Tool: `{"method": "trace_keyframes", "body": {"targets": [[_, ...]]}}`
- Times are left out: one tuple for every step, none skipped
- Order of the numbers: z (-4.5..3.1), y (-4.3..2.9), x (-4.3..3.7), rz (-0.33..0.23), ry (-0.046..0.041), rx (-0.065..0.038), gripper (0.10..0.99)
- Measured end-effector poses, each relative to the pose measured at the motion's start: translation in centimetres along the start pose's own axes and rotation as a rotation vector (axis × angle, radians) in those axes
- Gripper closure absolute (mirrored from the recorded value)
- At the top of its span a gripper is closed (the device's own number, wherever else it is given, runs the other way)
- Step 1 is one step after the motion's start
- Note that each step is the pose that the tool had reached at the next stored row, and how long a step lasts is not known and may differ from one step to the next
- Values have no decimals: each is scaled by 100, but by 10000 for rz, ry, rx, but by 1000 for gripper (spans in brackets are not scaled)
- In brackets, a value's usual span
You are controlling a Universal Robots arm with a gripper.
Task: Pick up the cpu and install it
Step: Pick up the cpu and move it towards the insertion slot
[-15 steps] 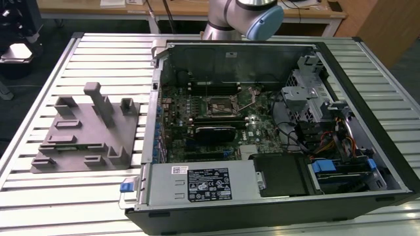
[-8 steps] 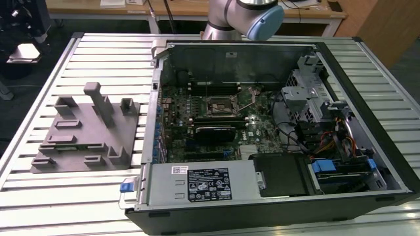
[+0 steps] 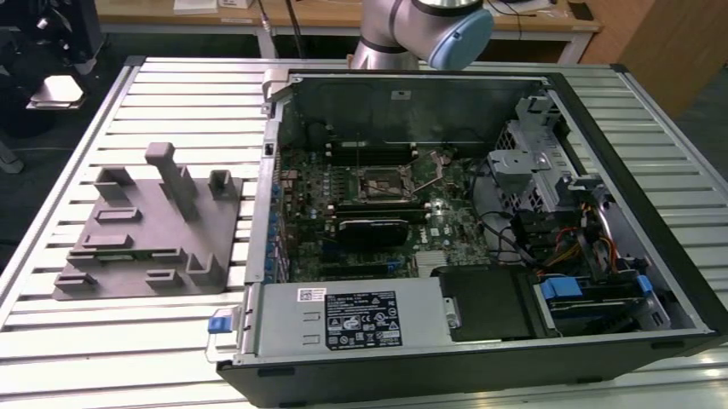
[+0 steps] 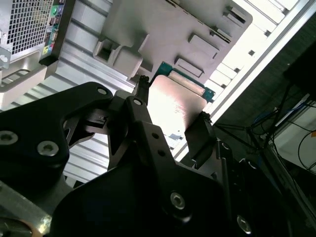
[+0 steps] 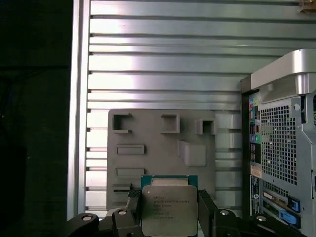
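The cpu (image 5: 169,211) is a flat square chip with a silvery-grey top plate and a green edge. My gripper (image 5: 169,200) is shut on it, one black finger on each of two opposite sides. In the second wrist view the cpu (image 4: 174,106) sits between the fingertips (image 4: 143,88), its metal face glaring in the light. It hangs well above the grey plastic fixture (image 5: 158,148). The motherboard's cpu socket (image 3: 381,181) lies open inside the computer case (image 3: 455,213), with its metal lever swung out. My arm (image 3: 421,30) shows at the far edge of the table.
The grey fixture (image 3: 148,230) with upright posts lies on the slatted aluminium table (image 3: 170,94), at the exterior view's left of the case. The case's rear panel (image 5: 281,148) rises beside the fixture. A black heatsink block (image 3: 370,232) sits on the motherboard near the socket.
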State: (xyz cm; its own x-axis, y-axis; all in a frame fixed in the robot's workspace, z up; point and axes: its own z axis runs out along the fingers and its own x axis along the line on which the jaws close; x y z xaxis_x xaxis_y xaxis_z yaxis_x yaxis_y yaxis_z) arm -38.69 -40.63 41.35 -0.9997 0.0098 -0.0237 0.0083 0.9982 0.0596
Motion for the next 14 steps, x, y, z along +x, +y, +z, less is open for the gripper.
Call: {"method": "trace_keyframes", "body": {"targets": [[1, 0, -18, 0, 0, 0, 545], [2, 0, -36, 0, -1, 0, 545], [2, 0, -54, 0, -1, 0, 545], [2, 0, -71, 0, -1, 0, 545], [3, 1, -91, 0, -1, 0, 545], [3, 1, -108, 0, 0, 0, 545], [3, 1, -125, 0, 0, 0, 545], [4, 1, -143, 0, 0, 0, 545], [4, 1, -160, 0, 0, 1, 545], [4, 1, -178, 0, 0, 0, 545], [5, 2, -197, 0, -1, 0, 545], [6, 2, -213, 0, -1, 0, 545], [6, 2, -231, 1, -1, 0, 545], [6, 2, -246, 0, 0, 0, 545]]}}
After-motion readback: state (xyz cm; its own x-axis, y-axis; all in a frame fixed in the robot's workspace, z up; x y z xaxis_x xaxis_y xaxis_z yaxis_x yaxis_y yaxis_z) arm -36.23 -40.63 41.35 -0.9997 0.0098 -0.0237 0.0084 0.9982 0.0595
